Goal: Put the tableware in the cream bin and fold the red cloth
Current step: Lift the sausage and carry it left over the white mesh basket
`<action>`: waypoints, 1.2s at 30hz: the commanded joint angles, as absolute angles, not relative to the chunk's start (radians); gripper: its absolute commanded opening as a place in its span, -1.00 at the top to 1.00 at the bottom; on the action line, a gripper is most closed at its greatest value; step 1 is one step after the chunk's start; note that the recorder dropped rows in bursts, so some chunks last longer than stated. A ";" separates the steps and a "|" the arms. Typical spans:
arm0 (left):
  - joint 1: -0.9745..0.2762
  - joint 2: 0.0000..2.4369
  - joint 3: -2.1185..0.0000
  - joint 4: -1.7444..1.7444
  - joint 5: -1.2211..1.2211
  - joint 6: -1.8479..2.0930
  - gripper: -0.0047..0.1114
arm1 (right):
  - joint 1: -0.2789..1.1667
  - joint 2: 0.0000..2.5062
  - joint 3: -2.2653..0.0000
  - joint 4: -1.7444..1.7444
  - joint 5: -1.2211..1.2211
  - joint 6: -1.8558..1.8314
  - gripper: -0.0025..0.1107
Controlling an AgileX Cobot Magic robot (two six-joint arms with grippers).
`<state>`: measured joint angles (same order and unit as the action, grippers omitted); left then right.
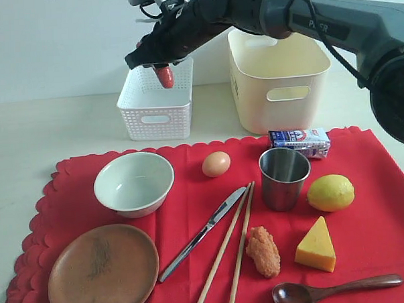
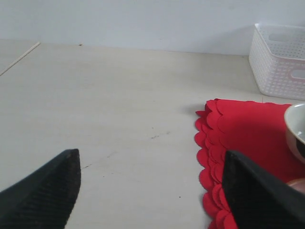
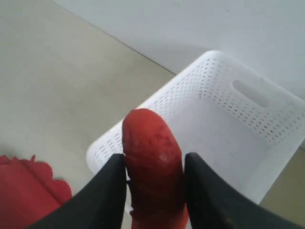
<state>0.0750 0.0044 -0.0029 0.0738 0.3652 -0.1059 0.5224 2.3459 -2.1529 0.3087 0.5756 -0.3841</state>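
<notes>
Your right tool [image 1: 159, 61] is clamped on the sausage [image 1: 164, 76], held directly above the white perforated basket [image 1: 155, 116]. In my judgement food is being sorted there, away from the cream bin [image 1: 280, 98] just beside the tool. Your left tool [image 2: 150, 160] hangs empty over the surface [image 2: 119, 105], jaws wide, with the scalloped edge of the red cloth [image 2: 248, 129] beside one finger. Bowl [image 1: 133, 183], plate [image 1: 103, 271], cup [image 1: 284, 178], knife [image 1: 202, 235], chopsticks [image 1: 241, 247] and spoon [image 1: 329, 290] lie on that cloth, apart from both tools, none binned. The bin's floor is hidden; the left arm is outside the exterior view.
</notes>
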 commanded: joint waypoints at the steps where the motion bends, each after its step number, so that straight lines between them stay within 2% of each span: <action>1: 0.069 0.000 0.000 0.075 0.354 -0.108 -0.42 | 0.524 2.339 -2.170 0.277 0.570 -0.406 0.96; 17: 0.069 0.000 0.000 0.075 0.354 -0.108 -0.42 | 0.524 2.339 -2.170 0.206 0.592 -0.488 0.96; 29: 0.069 0.000 0.000 0.075 0.354 -0.108 -0.42 | 0.522 2.318 -2.170 0.229 0.600 -0.355 0.96; 36: 0.069 0.000 0.000 0.075 0.354 -0.108 -0.42 | 0.542 2.310 -2.170 0.403 0.586 -0.391 0.96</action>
